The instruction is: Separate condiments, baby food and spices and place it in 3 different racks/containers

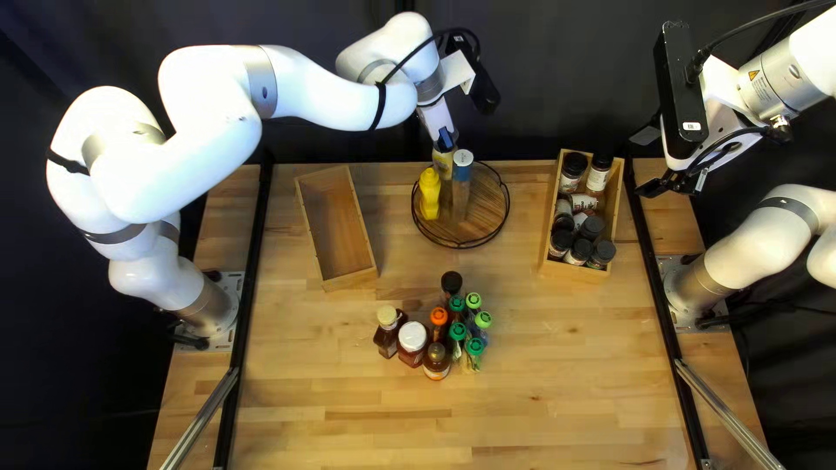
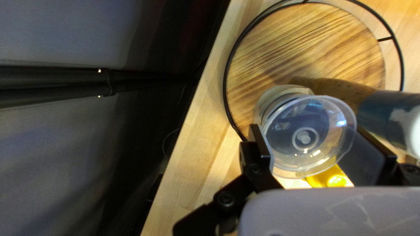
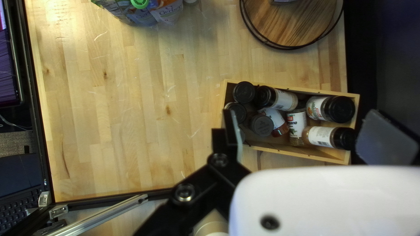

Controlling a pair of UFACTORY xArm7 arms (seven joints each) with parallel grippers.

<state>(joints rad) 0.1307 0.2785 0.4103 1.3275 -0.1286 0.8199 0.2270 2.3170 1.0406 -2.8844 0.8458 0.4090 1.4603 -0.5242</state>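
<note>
The clear-capped bottle is at the wire-rimmed round rack, pinched by my left hand. Opening early or swinging sideways could topple it into the mustard bottle or blue-topped bottle: three bottles there. Right hand wide. Worktop: six capped pouches, four condiment containers. Spice crate: at least seven jars.

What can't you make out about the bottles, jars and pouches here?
- Yellow bottle: label too small, top left view.
- Pouches: fronts overlapped, top left view; cut off by the edge, right wrist view.
- Upright jars: labels hidden under black lids, right wrist view.
- Clear cap: hides its bottle's label, left wrist view.
</note>
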